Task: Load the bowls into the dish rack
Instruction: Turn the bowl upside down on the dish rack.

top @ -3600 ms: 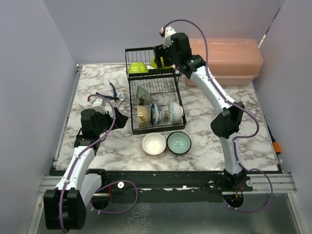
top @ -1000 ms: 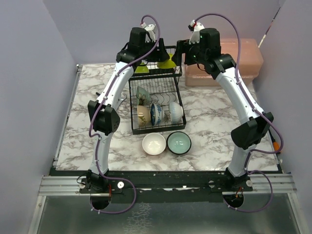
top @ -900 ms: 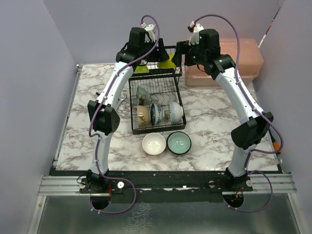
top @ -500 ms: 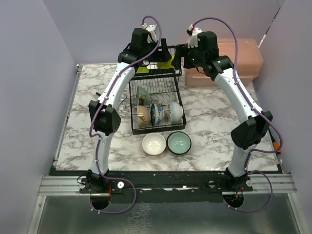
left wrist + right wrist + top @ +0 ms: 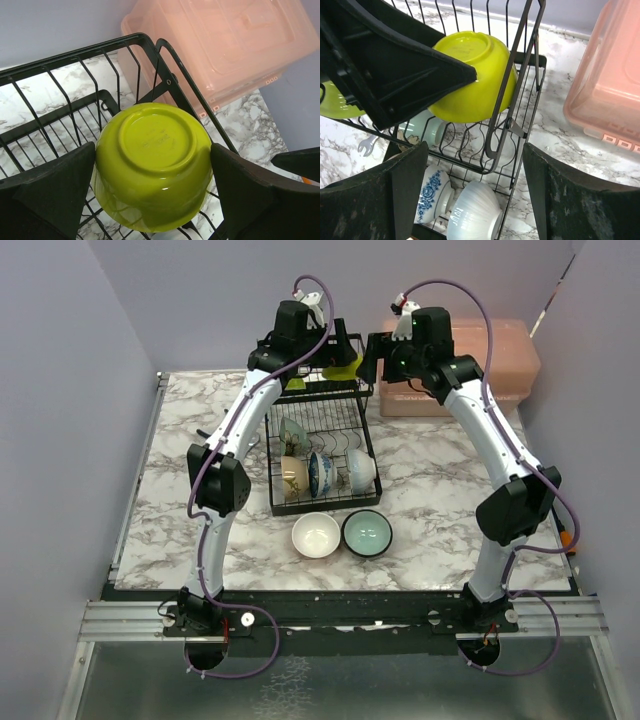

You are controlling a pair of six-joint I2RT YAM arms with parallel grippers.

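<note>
1. Count: one dish rack. Its upper shelf holds two yellow-green bowls, the first bowl and the second bowl.
2. Lower slots: beige-patterned bowl, blue-patterned bowl and white ribbed bowl, all on edge.
3. On the table: white bowl and teal bowl, mouths up.
4. First bowl: foot up, mouth down, tilted in the shelf's right corner.
5. My left gripper is spread wide, flanking it; contact unclear. My right gripper is spread and empty.

The dish rack is black wire. Its upper shelf holds a glossy yellow-green bowl, and its lower slots hold a beige-patterned bowl, a blue-flowered white bowl and a ribbed white bowl. In front of the rack sit a plain white bowl and a pale teal bowl, dark outside; right of it is a translucent pink box on the grey-veined white marble table.
</note>
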